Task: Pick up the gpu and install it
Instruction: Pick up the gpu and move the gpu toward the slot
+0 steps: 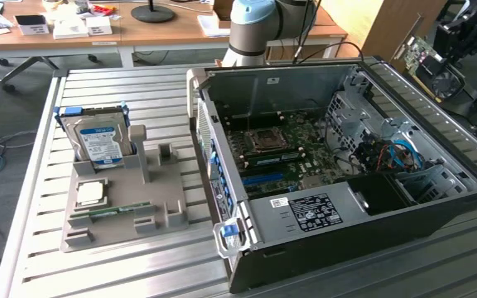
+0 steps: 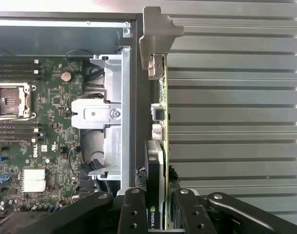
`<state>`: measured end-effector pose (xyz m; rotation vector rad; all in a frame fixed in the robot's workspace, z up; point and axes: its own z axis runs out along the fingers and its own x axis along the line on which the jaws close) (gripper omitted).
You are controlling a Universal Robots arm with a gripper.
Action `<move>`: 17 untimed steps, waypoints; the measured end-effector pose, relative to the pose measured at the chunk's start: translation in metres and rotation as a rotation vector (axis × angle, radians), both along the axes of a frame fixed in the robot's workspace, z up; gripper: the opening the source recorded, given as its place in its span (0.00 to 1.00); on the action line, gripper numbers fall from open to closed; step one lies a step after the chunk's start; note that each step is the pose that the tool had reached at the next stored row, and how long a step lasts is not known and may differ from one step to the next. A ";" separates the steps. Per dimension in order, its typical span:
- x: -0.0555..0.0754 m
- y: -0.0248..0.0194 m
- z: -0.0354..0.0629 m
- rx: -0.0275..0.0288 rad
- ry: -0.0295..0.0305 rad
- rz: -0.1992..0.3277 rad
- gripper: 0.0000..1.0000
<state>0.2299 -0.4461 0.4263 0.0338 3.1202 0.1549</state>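
Hanging edge-on in the air, the gpu (image 2: 157,161) sits just outside the wall of the open computer case (image 1: 387,233), over the slatted table (image 2: 236,122), toward the exterior view's right; its silver bracket (image 2: 155,29) is at the end away from the gripper (image 2: 160,212); the jaws stand roughly half closed, clamped on the card from both sides; the motherboard (image 2: 50,97) lies exposed inside the case.
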 end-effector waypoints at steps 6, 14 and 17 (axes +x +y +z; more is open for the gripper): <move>0.000 0.0000 0.0000 0.0000 0.0000 0.000 0.27; -0.002 0.0000 0.0001 -0.0003 -0.0001 0.000 0.27; -0.006 0.0000 0.0000 0.0000 0.0000 0.000 0.27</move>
